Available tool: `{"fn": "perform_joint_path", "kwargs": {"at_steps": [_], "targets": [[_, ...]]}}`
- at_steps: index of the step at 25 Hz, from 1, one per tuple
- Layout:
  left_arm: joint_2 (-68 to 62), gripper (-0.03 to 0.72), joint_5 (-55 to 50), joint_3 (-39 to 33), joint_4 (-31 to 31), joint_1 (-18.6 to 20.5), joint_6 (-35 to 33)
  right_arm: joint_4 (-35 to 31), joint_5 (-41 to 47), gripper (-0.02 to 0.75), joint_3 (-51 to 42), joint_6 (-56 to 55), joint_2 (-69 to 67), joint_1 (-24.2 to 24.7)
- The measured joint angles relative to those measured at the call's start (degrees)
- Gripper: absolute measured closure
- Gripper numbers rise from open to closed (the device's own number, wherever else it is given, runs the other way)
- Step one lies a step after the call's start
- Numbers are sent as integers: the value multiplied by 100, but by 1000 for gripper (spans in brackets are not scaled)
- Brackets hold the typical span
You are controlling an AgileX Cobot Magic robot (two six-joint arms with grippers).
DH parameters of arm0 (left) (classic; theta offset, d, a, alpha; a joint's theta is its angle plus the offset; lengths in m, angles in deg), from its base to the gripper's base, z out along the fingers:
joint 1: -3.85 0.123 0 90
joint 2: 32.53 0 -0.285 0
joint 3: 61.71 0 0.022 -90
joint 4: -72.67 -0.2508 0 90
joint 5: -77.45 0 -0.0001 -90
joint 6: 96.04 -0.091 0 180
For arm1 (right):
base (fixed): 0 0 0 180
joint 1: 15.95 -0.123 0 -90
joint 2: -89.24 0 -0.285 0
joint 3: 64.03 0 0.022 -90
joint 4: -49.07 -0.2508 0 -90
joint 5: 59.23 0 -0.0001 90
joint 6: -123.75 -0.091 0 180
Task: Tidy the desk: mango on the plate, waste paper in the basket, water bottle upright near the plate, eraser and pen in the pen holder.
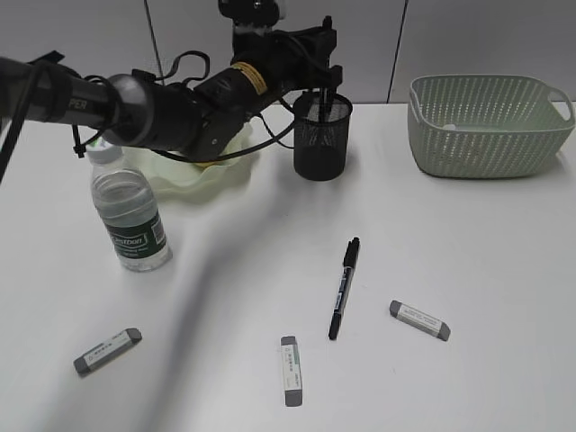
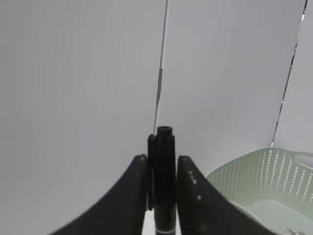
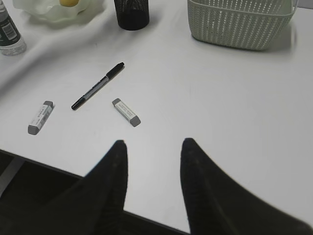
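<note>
My left gripper (image 1: 324, 85) is shut on a black pen (image 2: 165, 181), held upright right over the black mesh pen holder (image 1: 322, 135); the pen's lower end reaches into the holder. A second black pen (image 1: 344, 286) lies on the white desk (image 1: 486, 270). Three grey-and-white erasers lie at the front: one at the left (image 1: 108, 350), one in the middle (image 1: 291, 370), one at the right (image 1: 419, 319). The water bottle (image 1: 130, 211) stands upright next to the green ruffled plate (image 1: 193, 175). The mango (image 3: 68, 2) lies on the plate. My right gripper (image 3: 153, 147) is open and empty over the desk's front edge. I see waste paper in the basket.
The sage-green basket (image 1: 490, 121) stands at the back right, and its rim shows in the left wrist view (image 2: 259, 171). The left arm and its cables stretch over the plate. A grey panelled wall is behind the desk.
</note>
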State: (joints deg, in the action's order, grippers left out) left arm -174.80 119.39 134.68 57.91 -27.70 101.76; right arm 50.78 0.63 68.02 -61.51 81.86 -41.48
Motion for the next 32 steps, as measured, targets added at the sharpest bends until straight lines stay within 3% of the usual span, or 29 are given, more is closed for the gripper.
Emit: {"fn": "perform_joint_path", "kwargs": {"at_steps": [5, 9, 12, 16, 22, 27, 32], "targets": [[37, 282, -72, 7, -5, 0, 0, 18, 0, 439, 0, -5, 0, 0], [566, 239, -1185, 7, -215, -11, 148, 24, 0, 439, 0, -10, 0, 0], [1408, 278, -3239, -5, -241, -51, 501, 24, 0, 439, 0, -10, 0, 0], [2835, 405, -5680, -394, -406, -203, 383, 24, 0, 439, 0, -10, 0, 0], [5445, 456, -8513, -2416, -98, -321, -167, 24, 0, 439, 0, -10, 0, 0], [8067, 456, -9939, -4266, 505, -321, -290, 24, 0, 439, 0, -10, 0, 0], [10801, 456, -10411, -5181, 589, -321, -296, 24, 0, 439, 0, -15, 0, 0]]}}
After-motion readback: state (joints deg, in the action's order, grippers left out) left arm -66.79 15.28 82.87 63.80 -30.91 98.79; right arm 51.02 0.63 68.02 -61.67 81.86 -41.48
